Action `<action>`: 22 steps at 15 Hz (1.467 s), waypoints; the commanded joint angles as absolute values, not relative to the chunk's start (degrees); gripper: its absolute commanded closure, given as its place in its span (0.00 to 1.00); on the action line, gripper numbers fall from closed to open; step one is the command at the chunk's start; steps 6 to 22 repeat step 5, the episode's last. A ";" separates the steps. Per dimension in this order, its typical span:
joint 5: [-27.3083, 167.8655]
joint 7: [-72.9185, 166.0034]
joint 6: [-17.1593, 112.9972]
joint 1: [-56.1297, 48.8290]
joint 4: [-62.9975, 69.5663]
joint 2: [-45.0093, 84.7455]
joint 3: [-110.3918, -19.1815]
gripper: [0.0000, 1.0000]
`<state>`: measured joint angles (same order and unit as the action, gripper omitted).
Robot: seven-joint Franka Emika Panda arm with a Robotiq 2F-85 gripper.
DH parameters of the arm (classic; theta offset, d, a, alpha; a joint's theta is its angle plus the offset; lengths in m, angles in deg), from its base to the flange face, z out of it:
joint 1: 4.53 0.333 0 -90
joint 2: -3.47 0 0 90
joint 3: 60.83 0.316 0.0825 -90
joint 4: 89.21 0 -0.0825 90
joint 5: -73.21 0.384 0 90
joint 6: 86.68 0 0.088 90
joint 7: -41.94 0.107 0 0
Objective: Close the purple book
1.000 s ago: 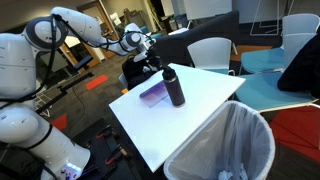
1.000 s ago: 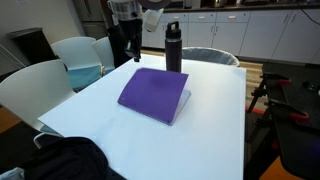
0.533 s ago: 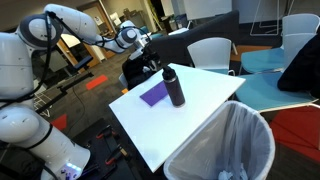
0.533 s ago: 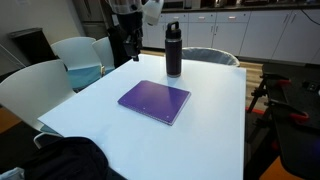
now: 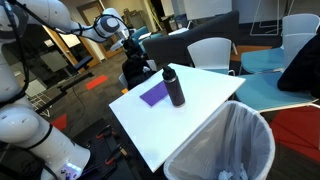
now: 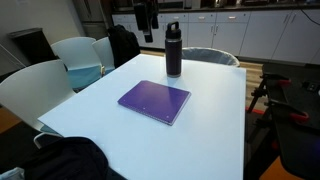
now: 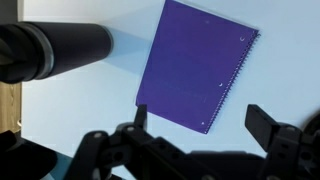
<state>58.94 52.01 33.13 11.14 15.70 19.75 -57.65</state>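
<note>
The purple book [image 6: 155, 100] lies flat and closed on the white table [image 6: 215, 125], its spiral edge visible in the wrist view [image 7: 195, 65]. In an exterior view the book [image 5: 153, 95] sits next to the dark bottle [image 5: 174, 87]. My gripper [image 6: 147, 18] hangs high above the table's far edge, well clear of the book, in both exterior views [image 5: 135, 42]. From the wrist view my gripper [image 7: 200, 118] stands open, with nothing between its two fingers [image 7: 262, 122].
The dark bottle [image 6: 173, 50] stands upright just behind the book and lies across the wrist view [image 7: 60, 52]. A bin lined with a clear bag [image 5: 225, 145] stands at the table's corner. White chairs [image 6: 75, 55] and a black bag [image 6: 70, 160] surround the table.
The book's cover, slightly raised a second ago, now lies flat. My gripper has opened and risen away from the table.
</note>
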 commanded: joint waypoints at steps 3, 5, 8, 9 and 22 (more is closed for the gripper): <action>61.26 53.94 28.86 9.37 21.79 11.13 -55.30 0.00; 61.88 54.36 28.57 9.27 21.99 10.48 -54.70 0.00; 61.88 54.36 28.57 9.27 21.99 10.48 -54.70 0.00; 61.88 54.36 28.57 9.27 21.99 10.48 -54.70 0.00; 61.88 54.36 28.57 9.27 21.99 10.48 -54.70 0.00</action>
